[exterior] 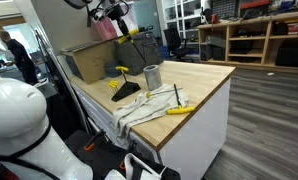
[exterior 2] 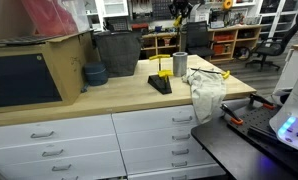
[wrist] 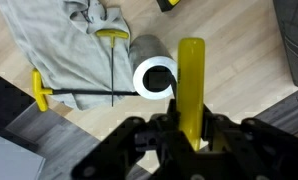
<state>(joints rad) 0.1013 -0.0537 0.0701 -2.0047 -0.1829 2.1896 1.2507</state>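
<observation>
Yellow plastic nearest the lens: a yellow-handled tool [wrist: 192,75] clamped between the fingers of the gripper [wrist: 192,128]. Jaws are clenched on the handle, with no gap showing on either side. The tool's shaft can be made out in an exterior view.

- Steel cup [wrist: 154,78] stands below on the wooden top [wrist: 239,70], mouth open upward. In the wrist view the handle's far end sits just beside that mouth, on the side away from the cloth.
- Beyond the cup: grey cloth [wrist: 59,40], rumpled, with two T-handle keys [wrist: 38,90] lying on it. One shaft reaches right up to the cup's wall; contact cannot be confirmed.
- In an exterior view the gripper [exterior: 119,18] hangs well above the cup [exterior: 152,75], tool in its grip.
- Black stand [exterior: 127,93] just beside the cup. Cardboard box [exterior: 89,62] farther back, behind the cup.

Judgement on the step in hand, holding the tool aloft over the cup:
- Line the handle over the middle of the mouth, not the rim.
- Keep the clamp firm so the handle cannot swivel.
- Any travel should run straight along the cup's axis.
- The cup looks light and is unheld; a knock at the rim could tip it toward the cloth.
</observation>
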